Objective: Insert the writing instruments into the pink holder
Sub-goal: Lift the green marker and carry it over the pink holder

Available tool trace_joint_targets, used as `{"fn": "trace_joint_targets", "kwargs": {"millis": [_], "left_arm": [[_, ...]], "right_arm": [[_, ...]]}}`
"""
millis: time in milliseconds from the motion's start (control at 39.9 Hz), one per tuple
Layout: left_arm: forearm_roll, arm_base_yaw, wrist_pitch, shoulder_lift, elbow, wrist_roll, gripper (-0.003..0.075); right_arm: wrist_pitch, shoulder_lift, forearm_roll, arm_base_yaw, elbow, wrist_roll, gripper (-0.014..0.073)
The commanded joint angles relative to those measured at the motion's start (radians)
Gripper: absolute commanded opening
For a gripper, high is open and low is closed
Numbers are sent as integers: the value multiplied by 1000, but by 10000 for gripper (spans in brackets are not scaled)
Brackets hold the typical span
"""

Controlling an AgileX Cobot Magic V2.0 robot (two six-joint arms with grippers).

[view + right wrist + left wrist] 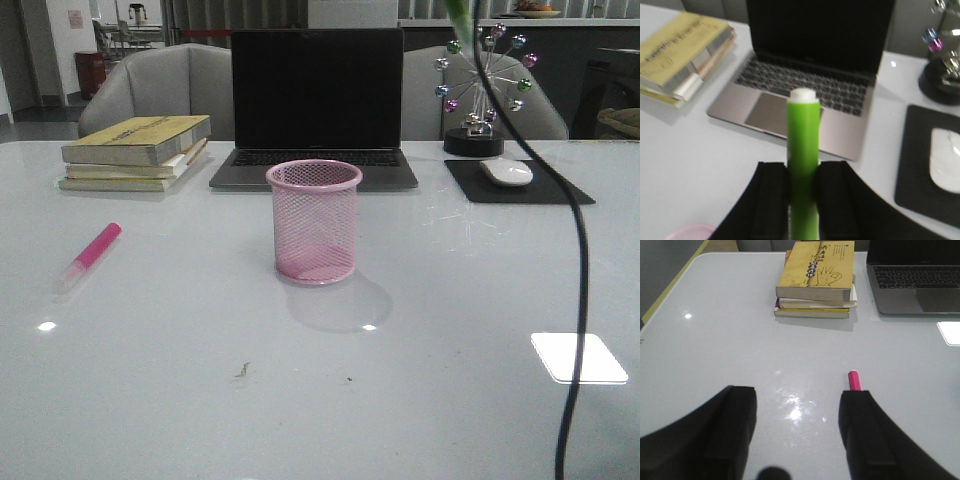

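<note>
The pink mesh holder [314, 222] stands upright mid-table, in front of the laptop. Left of it the pink highlighter [90, 255] lies flat on the table, its whitish cap toward the near edge. In the left wrist view my left gripper [799, 396] hovers open above the table, and the pink highlighter's end [854, 380] pokes out past one finger, untouched. My right gripper [802, 170] is shut on the lime green highlighter [803, 130], which is held above the table with its whitish end pointing away. The holder's rim [687, 232] shows at that view's corner. Neither gripper shows in the front view.
An open laptop [315, 110] sits behind the holder. A stack of books [135, 150] lies at the back left. A mouse [507, 171] on a black pad [560, 188] and a ball ornament [485, 90] are at the back right. A black cable [575, 260] hangs on the right.
</note>
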Motion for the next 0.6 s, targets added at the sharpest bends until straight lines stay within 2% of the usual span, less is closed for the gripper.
{"fn": "trace_joint_targets", "kwargs": {"millis": [0,275,375,576], "left_arm": [[-6,0,-84,-14,-37,-1,437],[-6,0,-84,-14,-37,-1,437],[-6,0,-84,-14,-37,-1,437],[-8,0,-84,-14,-37,-1,437]], "right_arm": [[-237,-63,2,51,21,-8,59],[-720,-61,9,164,292,-8,59],[-847,-27,9,197,345,-8,59],[-996,83,9,233,346,-8,59]]}}
